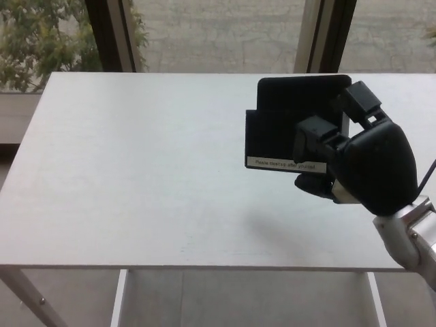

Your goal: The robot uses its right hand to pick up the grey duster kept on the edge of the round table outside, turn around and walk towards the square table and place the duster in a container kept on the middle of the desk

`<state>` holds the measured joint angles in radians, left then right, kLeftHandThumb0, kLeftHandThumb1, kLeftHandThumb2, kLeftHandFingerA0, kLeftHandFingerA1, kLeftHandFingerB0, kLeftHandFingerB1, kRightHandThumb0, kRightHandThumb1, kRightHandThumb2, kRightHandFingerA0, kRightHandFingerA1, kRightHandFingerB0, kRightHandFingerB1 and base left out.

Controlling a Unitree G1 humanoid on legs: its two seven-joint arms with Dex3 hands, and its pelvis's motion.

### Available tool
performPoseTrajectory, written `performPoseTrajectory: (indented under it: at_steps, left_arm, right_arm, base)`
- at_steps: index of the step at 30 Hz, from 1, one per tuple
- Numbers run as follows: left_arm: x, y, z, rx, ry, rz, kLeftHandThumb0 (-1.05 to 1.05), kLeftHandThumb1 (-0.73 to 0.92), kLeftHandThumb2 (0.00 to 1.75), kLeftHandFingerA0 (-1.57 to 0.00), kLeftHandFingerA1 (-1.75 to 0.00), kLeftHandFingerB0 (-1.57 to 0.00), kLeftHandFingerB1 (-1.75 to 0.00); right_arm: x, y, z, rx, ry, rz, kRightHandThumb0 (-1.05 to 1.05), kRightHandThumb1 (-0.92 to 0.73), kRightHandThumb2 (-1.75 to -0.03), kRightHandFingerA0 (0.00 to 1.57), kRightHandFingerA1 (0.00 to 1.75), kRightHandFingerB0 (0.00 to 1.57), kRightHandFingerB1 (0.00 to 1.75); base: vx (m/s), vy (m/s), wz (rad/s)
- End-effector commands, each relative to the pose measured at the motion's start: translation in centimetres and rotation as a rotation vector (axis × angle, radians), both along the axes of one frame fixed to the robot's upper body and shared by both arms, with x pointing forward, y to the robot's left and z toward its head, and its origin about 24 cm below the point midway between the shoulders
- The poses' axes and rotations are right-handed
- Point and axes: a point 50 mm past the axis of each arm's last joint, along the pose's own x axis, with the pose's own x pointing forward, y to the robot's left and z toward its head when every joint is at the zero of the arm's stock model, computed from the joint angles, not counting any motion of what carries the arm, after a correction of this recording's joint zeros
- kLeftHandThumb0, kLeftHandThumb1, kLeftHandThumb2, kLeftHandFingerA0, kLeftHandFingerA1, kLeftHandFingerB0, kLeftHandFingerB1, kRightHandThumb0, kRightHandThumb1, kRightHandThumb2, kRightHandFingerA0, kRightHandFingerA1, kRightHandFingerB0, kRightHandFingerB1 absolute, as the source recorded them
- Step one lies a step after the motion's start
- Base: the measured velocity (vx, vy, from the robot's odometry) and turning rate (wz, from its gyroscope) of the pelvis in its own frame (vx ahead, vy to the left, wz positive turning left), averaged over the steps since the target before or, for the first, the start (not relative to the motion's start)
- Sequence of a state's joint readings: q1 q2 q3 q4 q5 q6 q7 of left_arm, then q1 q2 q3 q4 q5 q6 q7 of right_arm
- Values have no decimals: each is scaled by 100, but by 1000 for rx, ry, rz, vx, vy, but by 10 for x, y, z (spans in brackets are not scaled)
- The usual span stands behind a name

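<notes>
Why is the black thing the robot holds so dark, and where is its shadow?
In the head view, daylight comes from the windows behind, so the container and the right hand look nearly solid black; only the white label shows, its words reading "Please clean up after yourself". A faint soft shadow lies on the white table below the container.

My right hand [361, 163] is a bulbous matte-black shell with blocky black fingers [315, 131], a cream patch by the thumb, a silver-grey metal wrist [409, 235] and thin black cable.
</notes>
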<state>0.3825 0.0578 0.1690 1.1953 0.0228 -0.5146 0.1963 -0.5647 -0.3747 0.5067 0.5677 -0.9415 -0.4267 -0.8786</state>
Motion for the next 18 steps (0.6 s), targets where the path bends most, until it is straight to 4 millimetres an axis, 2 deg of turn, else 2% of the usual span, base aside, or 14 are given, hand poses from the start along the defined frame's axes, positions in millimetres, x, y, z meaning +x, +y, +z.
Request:
performPoseTrajectory:
  at_steps: [1, 4, 6, 7, 11, 18]
  left_arm:
    - [0, 6, 5, 24, -47, -7, 6, 64, 92, -97, -102, -90, -84]
    - [-1, 5, 4, 38, -29, -20, 7, 63, 93, -98, -100, -89, -84]
    - [-1, 4, 4, 40, -27, -23, 7, 63, 93, -98, -100, -89, -84]
    - [-3, 3, 5, 30, -42, -27, 8, 60, 101, -97, -104, -88, -86]
    - [-2, 3, 5, 8, -46, -12, 5, 63, 94, -96, -105, -89, -86]
    - [-2, 3, 5, 5, -46, -9, 5, 63, 94, -96, -105, -89, -86]
  right_arm:
    - [0, 2, 24, 16, -196, 65, -13, -52, -82, 83, 170, 66, 168]
    - [1, 7, 34, 29, -239, 95, -11, -49, -82, 81, 175, 63, 173]
    - [1, 7, 35, 29, -243, 97, -11, -49, -82, 81, 175, 63, 173]
    - [2, 8, 41, 12, -271, 100, -8, -45, -89, 78, 173, 62, 161]
    - [2, 11, 54, 6, -311, 105, -9, -41, -94, 84, 166, 68, 156]
    - [1, 11, 55, 4, -315, 105, -9, -41, -94, 84, 166, 68, 156]
  base:
    - [0, 0, 0]
    - [0, 0, 0]
    - [0, 0, 0]
    - [0, 0, 0]
    - [0, 0, 0]
    - [0, 0, 0]
